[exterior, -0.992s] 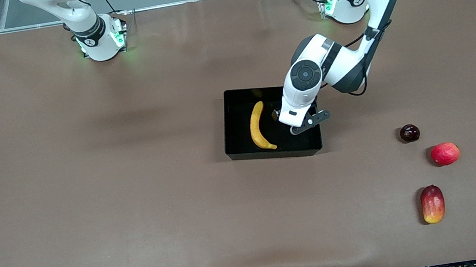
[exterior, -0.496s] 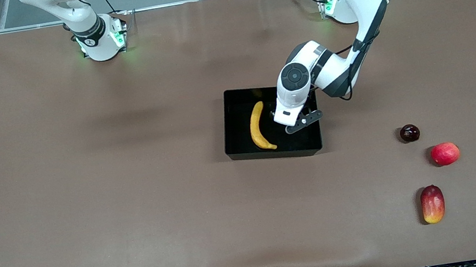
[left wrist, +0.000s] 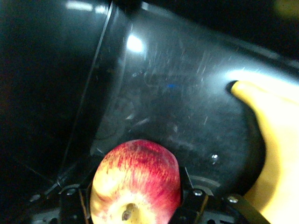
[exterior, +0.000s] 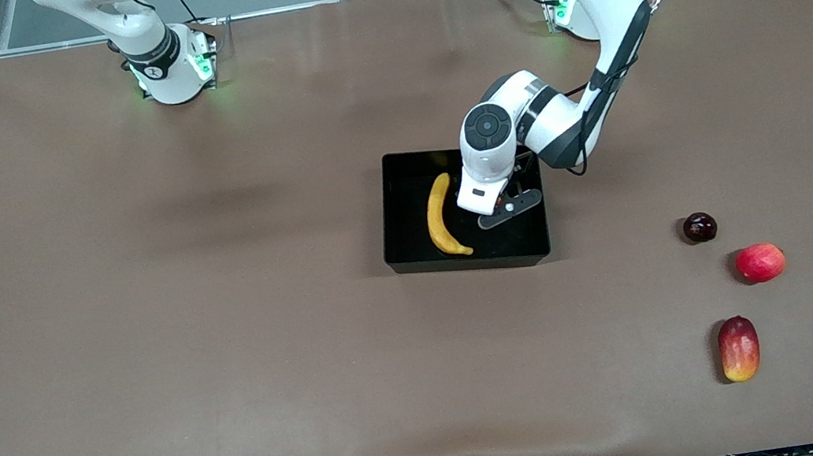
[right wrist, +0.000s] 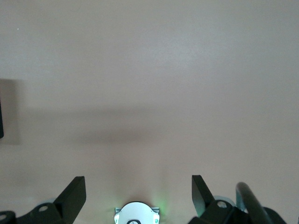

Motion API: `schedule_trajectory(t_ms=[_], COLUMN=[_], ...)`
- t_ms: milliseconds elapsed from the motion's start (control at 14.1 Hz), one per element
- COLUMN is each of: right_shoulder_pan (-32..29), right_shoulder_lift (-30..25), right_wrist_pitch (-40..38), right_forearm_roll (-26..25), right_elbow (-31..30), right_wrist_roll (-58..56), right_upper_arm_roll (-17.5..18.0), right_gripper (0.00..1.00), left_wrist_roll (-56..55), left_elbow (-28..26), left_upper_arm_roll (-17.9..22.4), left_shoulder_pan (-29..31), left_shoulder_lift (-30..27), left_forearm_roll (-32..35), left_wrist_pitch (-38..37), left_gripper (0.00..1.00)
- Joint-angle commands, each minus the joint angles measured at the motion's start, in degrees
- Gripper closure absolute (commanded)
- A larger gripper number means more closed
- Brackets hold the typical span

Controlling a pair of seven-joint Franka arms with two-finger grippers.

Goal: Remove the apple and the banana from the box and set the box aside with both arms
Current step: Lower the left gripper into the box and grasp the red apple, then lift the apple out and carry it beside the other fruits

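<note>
The black box (exterior: 411,261) sits mid-table with the yellow banana (exterior: 439,217) lying in it. My left gripper (exterior: 495,209) is low inside the box beside the banana, shut on the red apple with a yellow patch (left wrist: 135,177). In the left wrist view the gripper (left wrist: 136,198) grips the apple just above the glossy box floor (left wrist: 163,93), with the banana (left wrist: 275,140) close by. The front view hides the apple under the left hand. My right gripper (right wrist: 138,186) is open and empty over bare table; the right arm waits near its base.
At the left arm's end of the table lie a dark purple plum (exterior: 699,227), a plain red fruit (exterior: 760,262) and a red-and-yellow mango (exterior: 738,348), the mango nearest the front camera. The right arm's base (exterior: 169,66) stands at the table's back edge.
My left gripper has moved toward the right arm's end, farther into the box and closer to the banana. The right arm has not moved.
</note>
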Motion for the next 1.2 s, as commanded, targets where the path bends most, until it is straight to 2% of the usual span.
schedule_trajectory(t_ms=[0,212,354,708,1133], right_shoulder_pan=[-1.58,-1.49,-1.49,-1.58,-1.58], right_shoulder_lift=[0.38,0.38,0.38,0.38,0.38], right_wrist_pitch=[-0.3,-0.3,-0.38,-0.3,-0.38], right_forearm_roll=[0.85,0.85,0.85,0.85,0.85], right_elbow=[0.95,0.95,0.95,0.95,0.95], right_wrist_roll=[0.72,0.72,0.72,0.72,0.72], right_upper_arm_roll=[0.68,0.68,0.68,0.68,0.68], right_gripper=[0.0,0.0,0.0,0.0,0.0], left_wrist_roll=[-1.53,3.9,8.9,27.09,39.06], left_elbow=[8.68,18.09,21.1,21.02,21.2], left_upper_arm_roll=[-0.09,0.08,0.61,0.61,0.61], left_shoulder_pan=[-1.22,-0.26,2.01,15.18,26.79], left_shoulder_lift=[-1.55,-1.81,-2.43,-2.78,5.11], left_forearm_roll=[2.51,2.42,2.25,2.33,2.6], left_wrist_pitch=[-10.69,-18.62,-20.65,-20.66,-11.54], left_gripper=[1.0,1.0,1.0,1.0,1.0])
